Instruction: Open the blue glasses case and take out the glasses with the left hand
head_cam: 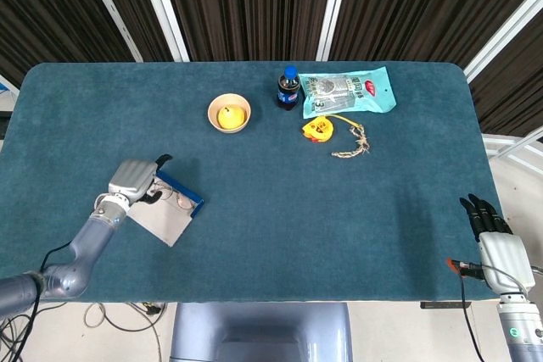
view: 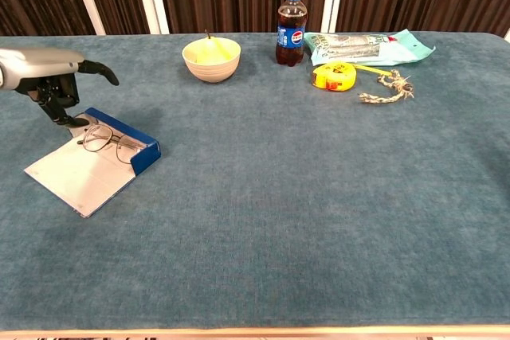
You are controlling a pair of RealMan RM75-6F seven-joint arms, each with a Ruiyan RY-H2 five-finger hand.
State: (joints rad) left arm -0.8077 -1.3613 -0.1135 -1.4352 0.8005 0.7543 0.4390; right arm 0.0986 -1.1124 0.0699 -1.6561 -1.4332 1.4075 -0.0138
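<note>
The blue glasses case (head_cam: 180,196) (view: 131,147) lies open near the table's left front, its grey lid (head_cam: 161,221) (view: 76,174) flat on the cloth. Thin wire glasses (head_cam: 174,200) (view: 105,139) rest across the case, one lens over the lid. My left hand (head_cam: 133,179) (view: 49,77) hovers at the case's far left corner. Its lower fingers come together at the left end of the glasses without pinching it, while one finger points right. My right hand (head_cam: 490,225) hangs beyond the table's right front edge, fingers straight and apart, holding nothing; the chest view does not show it.
At the back of the table stand a cream bowl (head_cam: 229,113) (view: 211,59) with something yellow in it, a cola bottle (head_cam: 288,88) (view: 291,26), a teal packet (head_cam: 348,91) (view: 368,46), a yellow tape measure (head_cam: 317,130) (view: 335,76) and a bit of rope (head_cam: 352,146) (view: 386,87).
</note>
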